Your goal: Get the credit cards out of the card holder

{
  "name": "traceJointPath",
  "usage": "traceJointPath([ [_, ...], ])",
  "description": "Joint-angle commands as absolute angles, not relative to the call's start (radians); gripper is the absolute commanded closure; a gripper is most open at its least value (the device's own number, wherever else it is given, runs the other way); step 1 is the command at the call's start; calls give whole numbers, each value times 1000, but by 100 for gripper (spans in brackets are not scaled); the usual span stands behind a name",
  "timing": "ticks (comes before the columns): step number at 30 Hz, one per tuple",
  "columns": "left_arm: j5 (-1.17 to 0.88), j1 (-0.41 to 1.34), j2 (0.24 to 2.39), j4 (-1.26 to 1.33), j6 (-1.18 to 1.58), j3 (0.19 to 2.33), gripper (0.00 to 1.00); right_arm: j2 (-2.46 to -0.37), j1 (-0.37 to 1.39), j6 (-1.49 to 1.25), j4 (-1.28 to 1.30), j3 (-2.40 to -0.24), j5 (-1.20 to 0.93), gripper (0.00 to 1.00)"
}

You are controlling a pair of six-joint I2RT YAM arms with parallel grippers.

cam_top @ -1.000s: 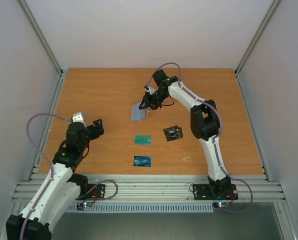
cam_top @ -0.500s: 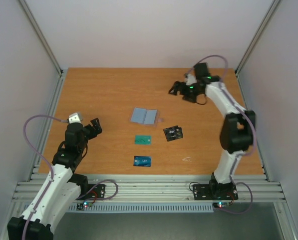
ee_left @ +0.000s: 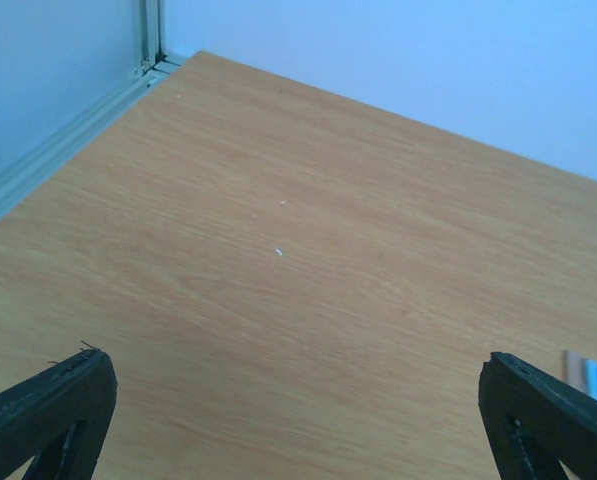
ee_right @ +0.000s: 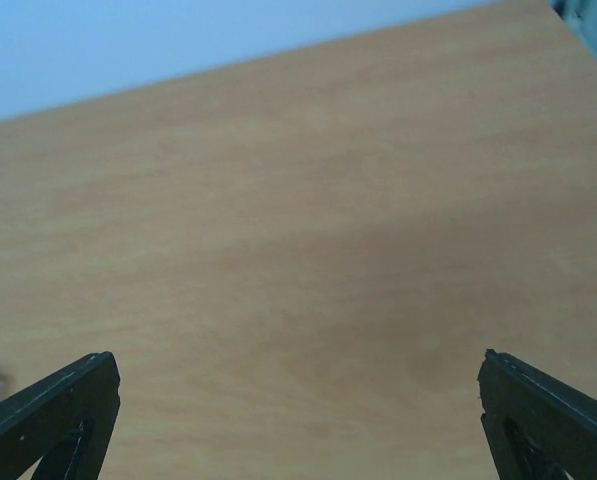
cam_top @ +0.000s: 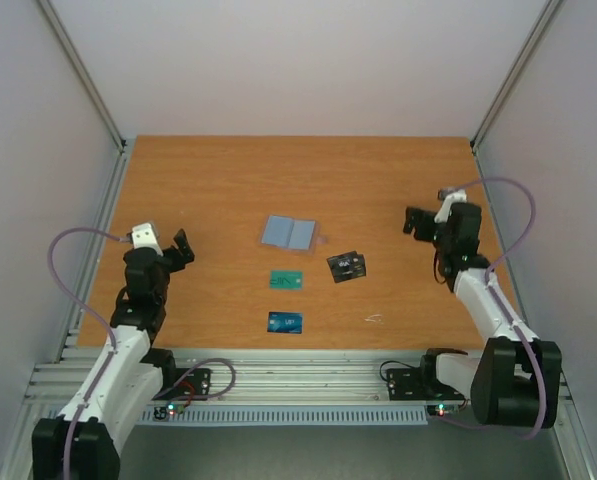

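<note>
From above, the card holder (cam_top: pixel 289 232) lies open in the middle of the bench (cam_top: pixel 208 180), with the green card (cam_top: pixel 286 279), two overlapping black cards (cam_top: pixel 347 266) and the blue card (cam_top: pixel 285 322) loose on its near side. Left wrist: the left jaws stand wide, gripping nothing. Right wrist: the right jaws are likewise released. The risk, I judge: a card left unseen in a pocket — too small to check — or a low sweep scattering the loose ones.
</note>
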State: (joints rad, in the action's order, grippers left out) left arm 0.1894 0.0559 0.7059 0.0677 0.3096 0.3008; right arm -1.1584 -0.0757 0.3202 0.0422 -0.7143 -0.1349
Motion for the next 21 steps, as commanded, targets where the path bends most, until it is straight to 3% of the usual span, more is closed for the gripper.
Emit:
traceJointPath([
  [1,176,33,753,304,156,235,1,-1113,-92,377,-447,-449,-40,1],
  [5,236,27,810,410,76,182,1,-1226,-92,386,-896,-254,-15,1],
  [9,390,26,873,476,186,162,1,-1293,-92,388,-941,-217,-8,2],
  [17,295,26,1105,728,157,195,1,-1653,-93,394,-1344,-195,-41,1],
  [21,260,26,1275,808,96,277,1,-1606,-94,405,-1188,-249,-86,1],
])
